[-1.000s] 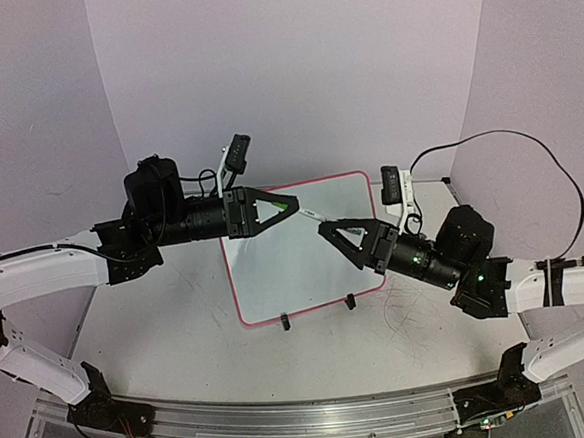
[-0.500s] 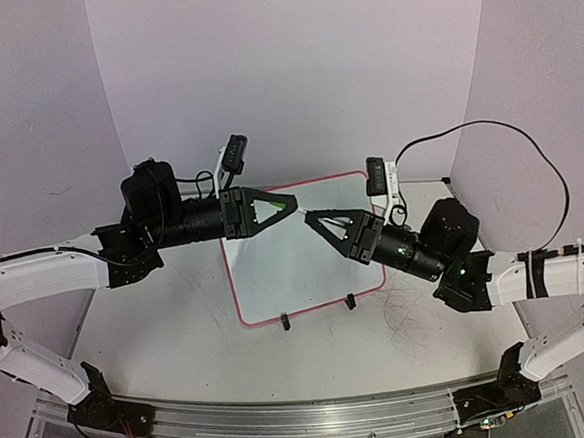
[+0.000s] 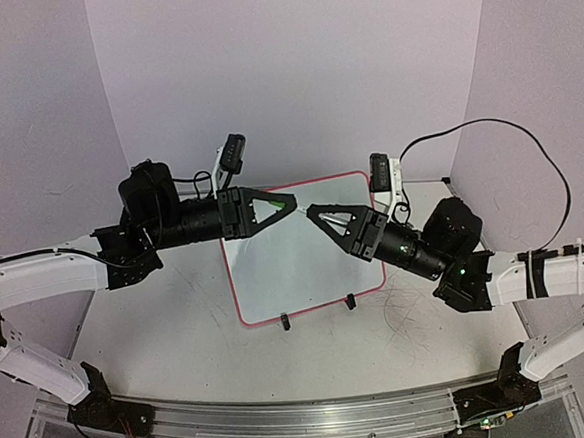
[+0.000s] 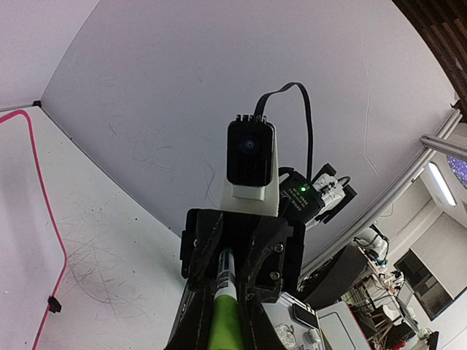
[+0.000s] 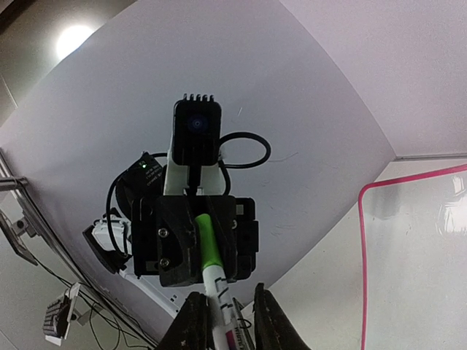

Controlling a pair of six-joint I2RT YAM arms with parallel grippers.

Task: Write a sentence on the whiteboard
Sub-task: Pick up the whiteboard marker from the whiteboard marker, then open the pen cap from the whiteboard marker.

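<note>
The left arm reaches in from the left edge of the overhead view toward the middle of the frame. The left gripper [image 3: 291,202] is clamped on the green end of a marker [image 3: 283,207], which lies level and points to the right. In the right wrist view that green end sits squeezed in the facing black jaws at frame centre, and the white barrel runs down to the bottom edge.

The whiteboard [image 3: 296,269] lies on the table [image 3: 180,337] at the centre of the overhead frame, directly under the two meeting grippers. Its pink-red rim is turned at a slight angle, and two small black feet [image 3: 284,324] show at its lower edge. It also appears at the left edge of the left wrist view and at the right edge of the right wrist view.

The right gripper [image 3: 315,212] meets the marker's white end from the right, high above the board's upper part. Its fingers [image 5: 191,324] stand close on either side of the barrel. Whether they press on it cannot be told. The right arm runs off to the right edge of the frame.
</note>
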